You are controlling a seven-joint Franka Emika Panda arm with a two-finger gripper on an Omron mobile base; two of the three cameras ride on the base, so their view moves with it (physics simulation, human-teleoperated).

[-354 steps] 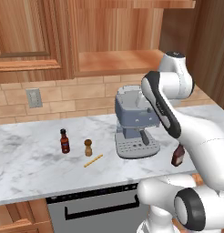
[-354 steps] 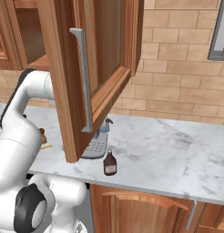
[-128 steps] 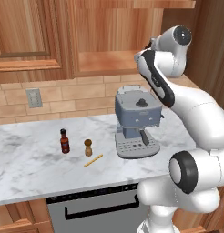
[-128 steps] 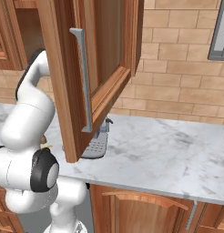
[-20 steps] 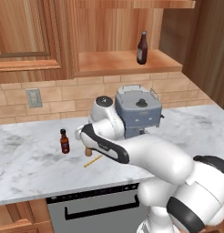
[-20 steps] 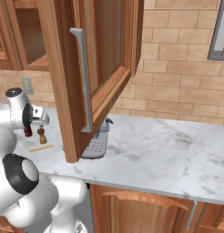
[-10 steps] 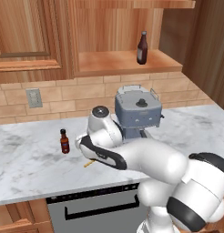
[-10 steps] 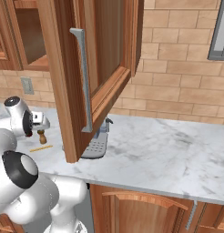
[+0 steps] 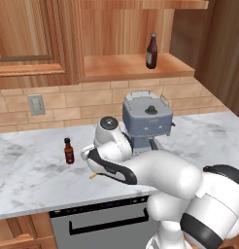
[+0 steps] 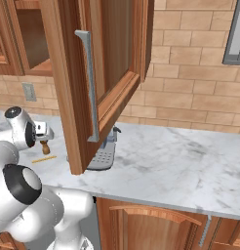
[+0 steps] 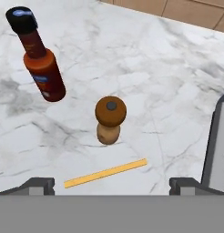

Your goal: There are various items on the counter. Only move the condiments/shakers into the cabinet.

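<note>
The fingers hang spread and empty above the shaker, which stands mid-desk between sauce bottle and stick. One bottle sits in the cabinet. Next: descend, close on the shaker.

Dark bottle upright in cabinet; wooden shaker and sauce bottle upright on counter.

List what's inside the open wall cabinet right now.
One dark brown bottle stands upright on the cabinet shelf floor, toward its right. The rest of the visible floor is bare; the frame hides the far left corner.
</note>
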